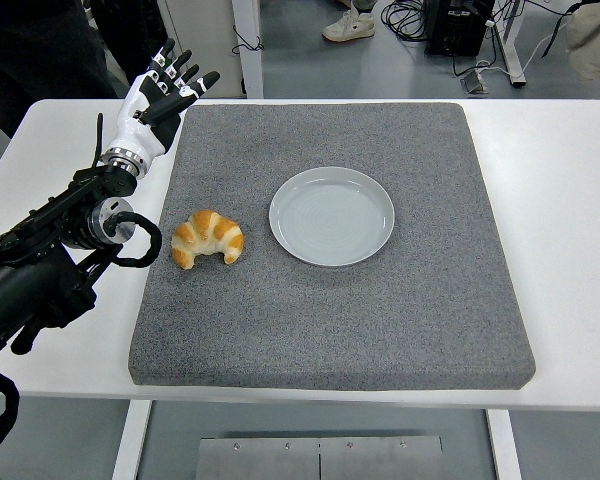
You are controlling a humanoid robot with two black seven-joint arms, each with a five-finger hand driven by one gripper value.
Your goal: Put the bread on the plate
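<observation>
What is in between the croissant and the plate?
Nothing but bare grey mat. In the head view, the croissant lies just left of the empty plate, with only a short strip of mat between them.

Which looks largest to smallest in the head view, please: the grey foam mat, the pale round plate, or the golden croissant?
1. Grey foam mat, by far the largest.
2. Pale round plate.
3. Golden croissant, clearly smaller than the plate.
All lie on the same surface, so nearness hardly matters.
</observation>
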